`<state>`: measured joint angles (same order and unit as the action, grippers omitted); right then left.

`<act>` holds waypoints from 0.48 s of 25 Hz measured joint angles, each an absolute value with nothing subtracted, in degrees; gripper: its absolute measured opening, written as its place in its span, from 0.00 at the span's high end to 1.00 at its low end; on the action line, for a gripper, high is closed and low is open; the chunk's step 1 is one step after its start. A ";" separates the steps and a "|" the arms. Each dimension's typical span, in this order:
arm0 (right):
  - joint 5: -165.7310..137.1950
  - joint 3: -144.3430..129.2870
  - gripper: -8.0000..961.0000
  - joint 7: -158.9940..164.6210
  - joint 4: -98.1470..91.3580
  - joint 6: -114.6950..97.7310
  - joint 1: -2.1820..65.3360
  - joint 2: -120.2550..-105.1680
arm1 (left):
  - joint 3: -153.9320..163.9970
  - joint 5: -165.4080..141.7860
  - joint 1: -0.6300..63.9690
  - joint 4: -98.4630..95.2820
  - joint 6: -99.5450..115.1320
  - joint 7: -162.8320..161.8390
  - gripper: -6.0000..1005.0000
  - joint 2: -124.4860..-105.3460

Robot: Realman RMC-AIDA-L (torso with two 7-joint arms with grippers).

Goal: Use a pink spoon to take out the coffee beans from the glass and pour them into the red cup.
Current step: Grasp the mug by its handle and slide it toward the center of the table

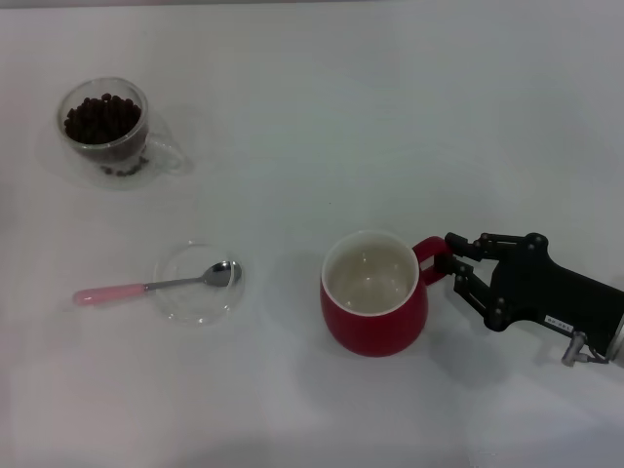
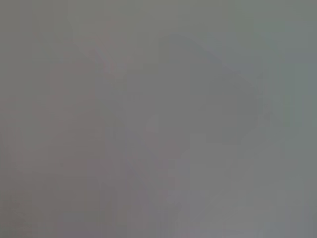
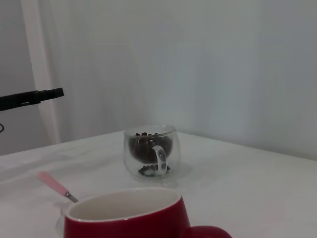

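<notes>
The glass is located at the far left of the white table, upright, with its clear handle turned toward the right. The coffee beans are contained in it, heaped close to the rim.

Nearer the robot, the pink spoon is laid with its pink handle on the table pointing left and its metal bowl resting in a shallow clear glass dish.

To the right of the dish, and well apart from it, the red cup is set upright. Its cream interior is seen from the head view, and its loop handle is directed to the right.

The right gripper is positioned low at the cup's handle. Its jaws are spread on either side of the handle; whether the handle is actually pinched cannot be told.

In the right wrist view, the red cup is seen in the foreground, with the glass beyond it.

The left gripper is seen at the left edge of the right wrist view.
</notes>
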<state>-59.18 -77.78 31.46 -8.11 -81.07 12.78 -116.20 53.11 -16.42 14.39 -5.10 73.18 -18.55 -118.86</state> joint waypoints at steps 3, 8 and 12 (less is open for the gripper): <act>-59.16 -77.90 0.73 31.39 -8.11 -81.05 12.92 -116.12 | 53.16 -16.69 14.13 -5.07 73.54 -18.55 0.26 -118.93; -59.15 -77.95 0.69 31.41 -8.11 -80.77 13.23 -115.96 | 53.18 -16.82 13.65 -5.08 74.49 -18.55 0.26 -118.93; -59.15 -77.96 0.67 31.30 -8.10 -80.38 13.28 -115.93 | 53.18 -16.83 13.62 -5.10 74.67 -18.55 0.26 -118.92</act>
<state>-59.15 -77.96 31.30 -8.10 -80.38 13.28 -115.93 53.18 -16.83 13.62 -5.10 74.67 -18.55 -118.92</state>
